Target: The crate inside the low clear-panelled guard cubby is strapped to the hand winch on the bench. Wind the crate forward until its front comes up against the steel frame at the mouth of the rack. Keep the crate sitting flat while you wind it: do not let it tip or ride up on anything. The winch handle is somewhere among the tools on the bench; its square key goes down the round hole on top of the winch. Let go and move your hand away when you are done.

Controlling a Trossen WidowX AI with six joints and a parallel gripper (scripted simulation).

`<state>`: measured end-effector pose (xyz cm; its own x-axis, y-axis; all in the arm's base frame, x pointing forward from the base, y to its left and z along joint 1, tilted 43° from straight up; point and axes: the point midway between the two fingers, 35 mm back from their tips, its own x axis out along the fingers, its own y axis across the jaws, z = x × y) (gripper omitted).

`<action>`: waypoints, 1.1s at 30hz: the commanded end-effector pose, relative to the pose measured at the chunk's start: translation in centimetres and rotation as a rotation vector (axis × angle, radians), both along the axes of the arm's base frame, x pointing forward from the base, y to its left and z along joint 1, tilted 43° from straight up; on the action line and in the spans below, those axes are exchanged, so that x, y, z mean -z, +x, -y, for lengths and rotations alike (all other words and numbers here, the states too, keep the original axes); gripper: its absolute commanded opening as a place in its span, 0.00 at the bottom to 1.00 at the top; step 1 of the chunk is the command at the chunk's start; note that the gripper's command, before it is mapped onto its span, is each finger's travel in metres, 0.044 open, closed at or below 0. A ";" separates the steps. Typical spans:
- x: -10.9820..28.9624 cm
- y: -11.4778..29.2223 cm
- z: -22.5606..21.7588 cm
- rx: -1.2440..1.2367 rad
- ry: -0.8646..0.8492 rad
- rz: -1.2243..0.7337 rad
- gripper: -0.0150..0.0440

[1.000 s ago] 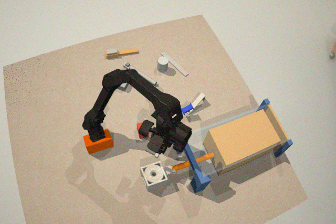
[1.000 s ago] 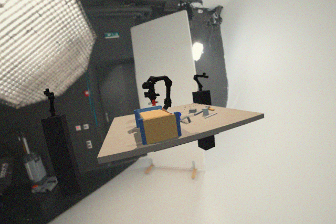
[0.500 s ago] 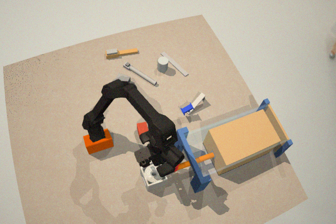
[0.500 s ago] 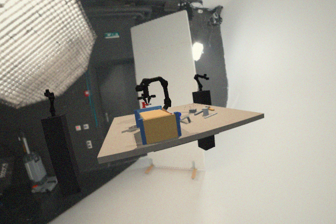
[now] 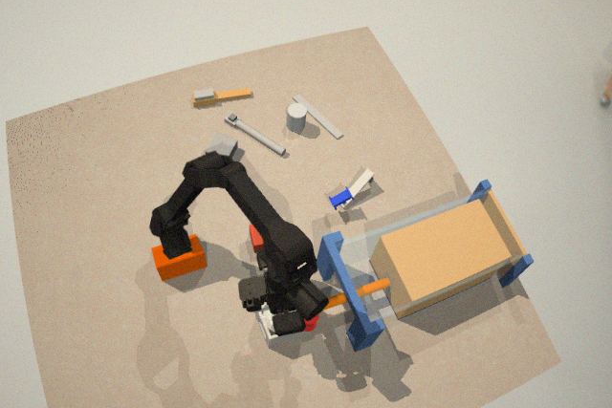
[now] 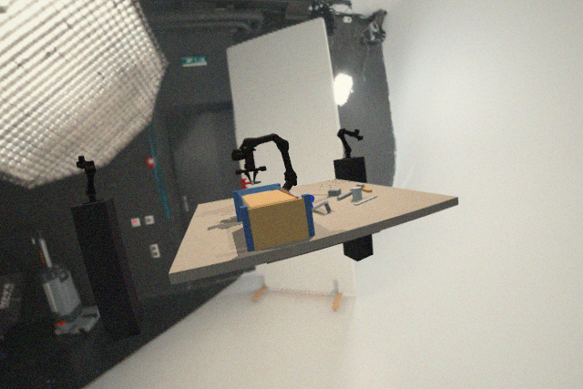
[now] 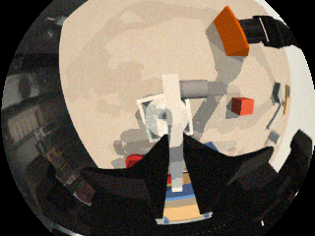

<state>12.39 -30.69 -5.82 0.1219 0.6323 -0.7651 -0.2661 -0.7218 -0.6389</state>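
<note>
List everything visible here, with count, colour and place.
crate: 1, tan, inside cubby
cubby: 1, blue frame, clear panels, bench right
strap: 1, orange, crate towards winch
winch: 1, white, under the fingers
handle: 1, pale, held above winch
red block: 1, partly behind arm
brush: 1, orange and grey, far side
rod: 1, grey, square head
cylinder: 1, grey
flat bar: 1, grey, beside cylinder
grey block: 1
crank handle: 1, white, blue end
arm: 1, black, orange base
fingers: black, shut on handle
</note>
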 end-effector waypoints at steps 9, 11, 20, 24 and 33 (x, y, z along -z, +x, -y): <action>-0.1 0.0 -0.2 -0.012 -0.166 -0.044 0.25; -0.1 0.0 -0.2 -0.014 -0.200 -0.053 0.25; -0.1 0.0 -0.2 -0.021 -0.342 -0.089 0.25; -0.1 0.0 -0.2 -0.024 -0.406 -0.105 0.25; 0.0 0.0 -0.2 -0.033 -0.564 -0.145 0.25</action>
